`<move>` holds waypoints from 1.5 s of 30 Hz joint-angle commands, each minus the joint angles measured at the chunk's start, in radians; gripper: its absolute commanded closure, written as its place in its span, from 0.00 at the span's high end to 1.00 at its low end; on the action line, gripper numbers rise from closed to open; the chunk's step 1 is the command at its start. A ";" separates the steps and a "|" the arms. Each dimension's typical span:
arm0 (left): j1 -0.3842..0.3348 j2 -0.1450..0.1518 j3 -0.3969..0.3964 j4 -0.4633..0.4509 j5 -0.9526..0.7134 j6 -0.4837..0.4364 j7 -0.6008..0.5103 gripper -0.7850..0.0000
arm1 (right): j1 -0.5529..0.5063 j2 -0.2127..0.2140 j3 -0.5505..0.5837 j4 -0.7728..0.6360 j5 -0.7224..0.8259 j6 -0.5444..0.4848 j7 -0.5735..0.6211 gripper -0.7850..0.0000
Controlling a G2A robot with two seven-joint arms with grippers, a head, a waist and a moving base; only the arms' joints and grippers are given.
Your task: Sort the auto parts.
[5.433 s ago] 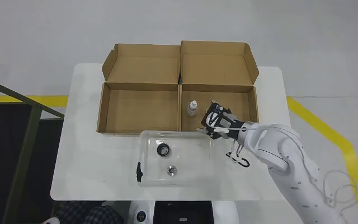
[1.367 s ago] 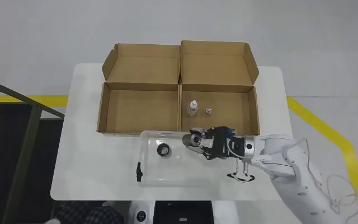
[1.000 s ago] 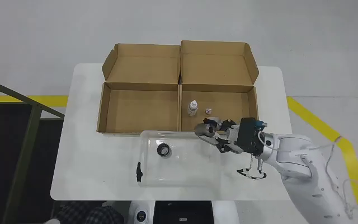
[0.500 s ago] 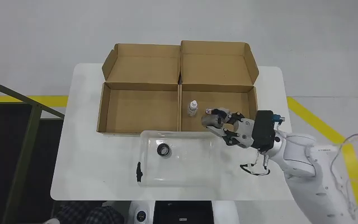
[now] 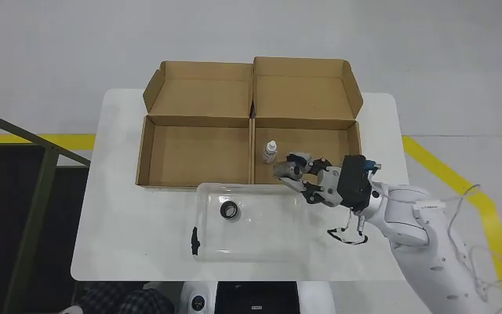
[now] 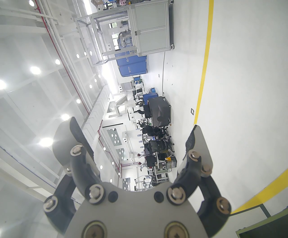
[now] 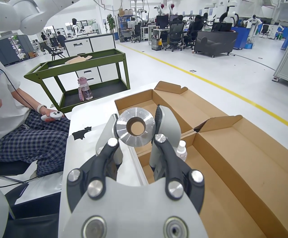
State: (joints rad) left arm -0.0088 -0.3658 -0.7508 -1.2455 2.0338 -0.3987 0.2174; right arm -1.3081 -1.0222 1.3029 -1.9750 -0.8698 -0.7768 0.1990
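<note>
white table, holed disc between fingers

White floor, yellow line, green cart, ceiling lights, seemingly workstations far behind.

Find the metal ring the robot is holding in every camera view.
Top view: ring over the right box, near the bottle.
Right wrist view: ring between the jaws, bottle just behind.
Left wrist view: aimed off at the hall floor.
Shared landmark: the bottle.
</note>
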 commanded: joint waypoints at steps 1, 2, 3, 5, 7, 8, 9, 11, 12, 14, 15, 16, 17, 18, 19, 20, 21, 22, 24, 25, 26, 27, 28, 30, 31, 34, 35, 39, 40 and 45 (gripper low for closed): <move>0.000 0.000 0.000 0.000 0.000 0.000 0.000 1.00 | 0.012 -0.003 -0.020 0.004 -0.016 0.015 0.010 0.00; 0.000 0.000 0.000 0.000 0.000 0.000 0.000 1.00 | 0.018 -0.004 -0.033 0.007 -0.027 0.025 0.016 0.00; 0.000 0.000 0.000 0.000 0.000 0.000 0.000 1.00 | 0.025 -0.007 -0.047 0.010 -0.034 0.035 0.020 0.00; 0.000 0.000 0.000 0.000 0.000 0.000 0.000 1.00 | 0.039 -0.011 -0.076 0.019 -0.049 0.050 0.028 0.00; 0.000 0.000 0.000 0.000 0.000 0.000 0.000 1.00 | 0.057 -0.016 -0.111 0.029 -0.063 0.059 0.037 0.00; 0.000 0.000 0.000 0.000 0.000 0.000 0.000 1.00 | 0.068 -0.019 -0.127 0.034 -0.078 0.070 0.044 0.00; 0.000 0.000 0.000 0.000 0.000 0.000 0.000 1.00 | 0.078 -0.022 -0.147 0.038 -0.089 0.080 0.048 0.00; 0.000 0.000 0.000 0.000 0.000 0.000 0.000 1.00 | 0.102 -0.029 -0.183 0.051 -0.113 0.103 0.058 0.00; 0.000 0.000 0.000 0.000 0.000 0.000 0.000 1.00 | 0.114 -0.033 -0.201 0.056 -0.126 0.117 0.063 0.00; 0.000 0.000 0.000 0.000 0.000 0.000 0.000 1.00 | 0.142 -0.042 -0.236 0.073 -0.148 0.142 0.070 0.00; 0.000 0.000 0.000 0.000 0.000 0.000 0.000 1.00 | 0.156 -0.046 -0.254 0.080 -0.160 0.154 0.074 0.00; 0.000 0.000 0.000 0.000 0.000 0.000 0.000 1.00 | 0.171 -0.051 -0.272 0.089 -0.171 0.166 0.077 0.00; 0.000 0.000 0.000 0.000 0.000 0.000 0.000 1.00 | 0.186 -0.055 -0.287 0.100 -0.181 0.179 0.080 0.00; 0.000 0.000 0.000 0.000 0.000 0.000 0.000 1.00 | 0.201 -0.060 -0.303 0.109 -0.193 0.192 0.083 0.00; 0.000 0.000 0.000 0.000 0.000 0.000 0.000 1.00 | 0.216 -0.065 -0.319 0.120 -0.204 0.208 0.083 0.00; 0.000 0.000 0.000 0.000 0.000 0.000 0.000 1.00 | 0.228 -0.070 -0.334 0.132 -0.207 0.220 0.080 0.00; 0.000 0.000 0.000 0.000 0.000 0.000 0.000 1.00 | 0.243 -0.075 -0.349 0.144 -0.217 0.235 0.083 0.00; 0.000 0.000 0.000 0.000 0.000 0.000 0.000 1.00 | 0.257 -0.081 -0.364 0.154 -0.224 0.247 0.084 0.00; 0.000 0.000 0.000 0.000 0.000 0.000 0.000 1.00 | 0.285 -0.092 -0.392 0.176 -0.241 0.277 0.084 0.00; 0.000 0.000 0.000 0.000 0.000 0.000 0.000 1.00 | 0.298 -0.097 -0.406 0.185 -0.251 0.292 0.086 0.00; 0.000 0.000 0.000 0.000 0.000 0.000 0.000 1.00 | 0.311 -0.103 -0.422 0.195 -0.259 0.306 0.089 0.00; 0.000 0.000 0.000 0.000 0.000 0.000 0.000 1.00 | 0.325 -0.109 -0.436 0.205 -0.273 0.324 0.097 0.00; 0.000 0.000 0.000 0.000 0.000 0.000 0.000 1.00 | 0.339 -0.115 -0.451 0.214 -0.282 0.340 0.102 0.00; 0.000 0.000 0.000 0.000 0.000 0.000 0.000 1.00 | 0.364 -0.128 -0.476 0.238 -0.291 0.366 0.112 0.00; 0.000 0.000 0.000 0.000 0.000 0.000 0.000 1.00 | 0.378 -0.134 -0.489 0.251 -0.294 0.379 0.118 0.00; 0.000 0.000 0.000 0.000 0.000 0.000 0.000 1.00 | 0.423 -0.155 -0.524 0.298 -0.294 0.414 0.136 0.00; 0.000 0.000 0.000 0.000 0.000 0.000 0.000 1.00 | 0.438 -0.162 -0.536 0.312 -0.295 0.424 0.142 0.00; 0.000 0.000 0.000 0.000 0.000 0.000 0.000 1.00 | 0.494 -0.191 -0.578 0.366 -0.296 0.477 0.181 0.00; 0.000 0.000 0.000 0.000 0.000 0.000 0.000 1.00 | 0.507 -0.198 -0.587 0.379 -0.294 0.490 0.193 0.00; 0.000 0.000 0.000 0.000 0.000 0.000 0.000 1.00 | 0.563 -0.233 -0.629 0.430 -0.288 0.543 0.249 0.00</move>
State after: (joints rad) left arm -0.0088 -0.3658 -0.7508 -1.2455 2.0338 -0.3987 0.2174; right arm -0.7520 -1.2506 0.6802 -1.5508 -1.1584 -0.2406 0.4390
